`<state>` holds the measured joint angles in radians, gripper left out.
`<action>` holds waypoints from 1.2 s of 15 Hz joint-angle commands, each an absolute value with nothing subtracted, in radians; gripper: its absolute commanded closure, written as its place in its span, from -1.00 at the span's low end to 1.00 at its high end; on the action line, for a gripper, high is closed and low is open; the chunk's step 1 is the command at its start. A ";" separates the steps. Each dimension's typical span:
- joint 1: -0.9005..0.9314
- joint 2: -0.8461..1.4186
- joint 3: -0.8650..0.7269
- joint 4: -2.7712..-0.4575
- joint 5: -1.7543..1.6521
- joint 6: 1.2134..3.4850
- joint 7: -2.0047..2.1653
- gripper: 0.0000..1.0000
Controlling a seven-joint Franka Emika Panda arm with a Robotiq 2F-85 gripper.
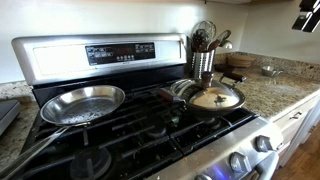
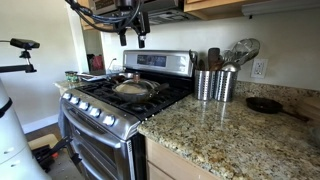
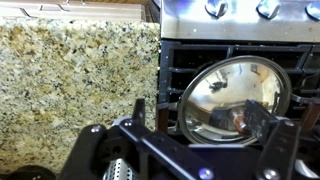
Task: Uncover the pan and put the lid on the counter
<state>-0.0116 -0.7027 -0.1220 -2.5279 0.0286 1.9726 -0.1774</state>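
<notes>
The dark pan [image 1: 190, 101] sits on the stove's front burner with the glass lid [image 1: 214, 97] resting on it, knob up. Both also show in an exterior view, the lid [image 2: 133, 87] on the pan [image 2: 135, 96]. In the wrist view the lid [image 3: 235, 98] lies below, covering the pan. My gripper [image 3: 200, 125] is open and empty, its fingers spread wide, hovering well above the lid [image 2: 134, 40]. It shows only at a top corner in an exterior view [image 1: 308, 16]. The granite counter [image 2: 220, 135] lies beside the stove and shows in the wrist view [image 3: 75, 85].
A shiny silver steel pan [image 1: 84, 103] sits on another burner. Metal utensil holders [image 2: 212, 84] stand at the counter's back, seen also in an exterior view [image 1: 203, 60]. A small dark pan [image 2: 265, 104] and a small bowl [image 1: 268, 71] rest on the counter. Stove knobs [image 2: 95, 109] line the front.
</notes>
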 commanded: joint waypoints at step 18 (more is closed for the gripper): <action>0.053 -0.414 0.014 -2.535 0.083 2.283 -0.087 -1.00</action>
<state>0.0400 -0.4217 0.0202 -2.5368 0.0772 2.2853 -0.0831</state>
